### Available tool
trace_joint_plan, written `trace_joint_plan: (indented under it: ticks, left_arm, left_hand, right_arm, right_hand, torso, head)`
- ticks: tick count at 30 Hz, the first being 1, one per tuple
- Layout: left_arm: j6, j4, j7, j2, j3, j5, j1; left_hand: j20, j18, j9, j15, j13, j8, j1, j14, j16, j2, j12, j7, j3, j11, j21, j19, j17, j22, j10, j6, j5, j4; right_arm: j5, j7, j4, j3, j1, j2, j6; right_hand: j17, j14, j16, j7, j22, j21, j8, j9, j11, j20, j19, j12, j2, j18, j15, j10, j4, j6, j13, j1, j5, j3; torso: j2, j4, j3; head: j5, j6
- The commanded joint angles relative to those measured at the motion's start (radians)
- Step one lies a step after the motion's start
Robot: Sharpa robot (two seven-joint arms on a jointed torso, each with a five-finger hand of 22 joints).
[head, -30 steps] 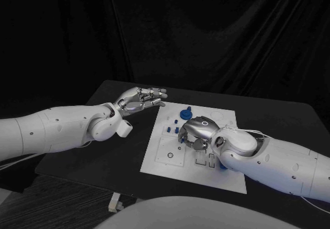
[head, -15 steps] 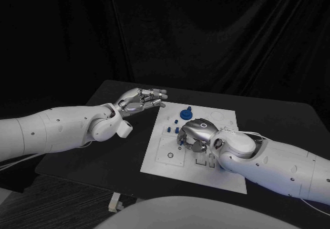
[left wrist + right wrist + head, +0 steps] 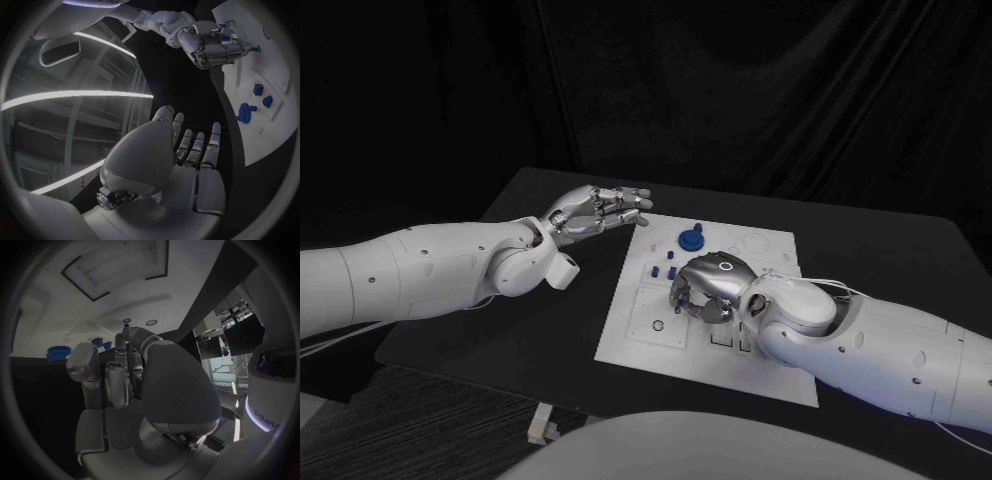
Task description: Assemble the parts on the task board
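The white task board [image 3: 636, 335] lies in the middle of the black table. A blue gear [image 3: 689, 240] and three small blue parts [image 3: 656, 270] stand near the board's far end. The gear and two of the parts also show in the left wrist view. My right hand [image 3: 710, 282] hovers over the board's middle with its fingers curled down. Its fingertips pinch a small blue part [image 3: 126, 326] low over the board [image 3: 94, 295]. My left hand [image 3: 597, 210] hangs over the table beside the board's far left corner, fingers [image 3: 199, 147] spread and holding nothing.
The black table [image 3: 516, 320] has bare surface left of the board and beyond it [image 3: 862, 230]. Square and round recesses [image 3: 656, 325] mark the board's near left part. A dark curtain closes the back.
My right hand has shifted slightly toward the board's near side. The left hand has barely moved.
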Motion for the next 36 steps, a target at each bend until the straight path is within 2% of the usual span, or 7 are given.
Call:
trace_joint_plan:
  ticks: [1, 36]
  left_arm:
    - [0.014, 0.0, 0.053, 0.002, 0.001, 0.008, -0.002]
    - [0.04, -0.001, 0.02, 0.007, 0.001, 0.008, -0.006]
  left_hand:
    - [-0.003, -0.004, -0.004, -0.002, -0.009, 0.014, 0.001, -0.013, -0.003, -0.007, -0.01, 0.001, 0.046, 0.001, -0.01, -0.007, -0.007, -0.01, -0.003, -0.003, 0.008, -0.01]
    - [-0.003, -0.003, -0.005, 0.008, -0.01, 0.013, -0.002, -0.011, 0.001, -0.006, -0.021, 0.002, 0.052, 0.004, -0.009, -0.007, -0.006, -0.013, -0.012, -0.009, 0.001, -0.006]
  right_arm:
    - [-0.008, -0.026, 0.006, 0.001, -0.003, -0.003, 0.013]
    - [-0.008, -0.036, -0.003, 0.001, -0.007, 0.002, 0.05]
  right_hand:
    - [0.055, 0.056, -0.004, 0.012, 0.144, 0.01, -0.006, 0.001, -0.015, -0.007, 0.001, 0.002, 0.004, 0.002, -0.01, 0.037, -0.004, 0.029, 0.019, 0.016, 0.034, 0.042]
    - [0.051, 0.055, -0.007, 0.012, 0.143, 0.006, -0.009, -0.001, -0.015, -0.007, -0.001, 0.0, 0.005, 0.003, -0.009, 0.038, -0.003, 0.029, 0.019, 0.013, 0.038, 0.042]
  torso:
    - [0.0, -0.0002, 0.0002]
    - [0.0, 0.0001, 0.0001]
  head:
    - [0.001, 0.0]
    - [0.003, 0.0]
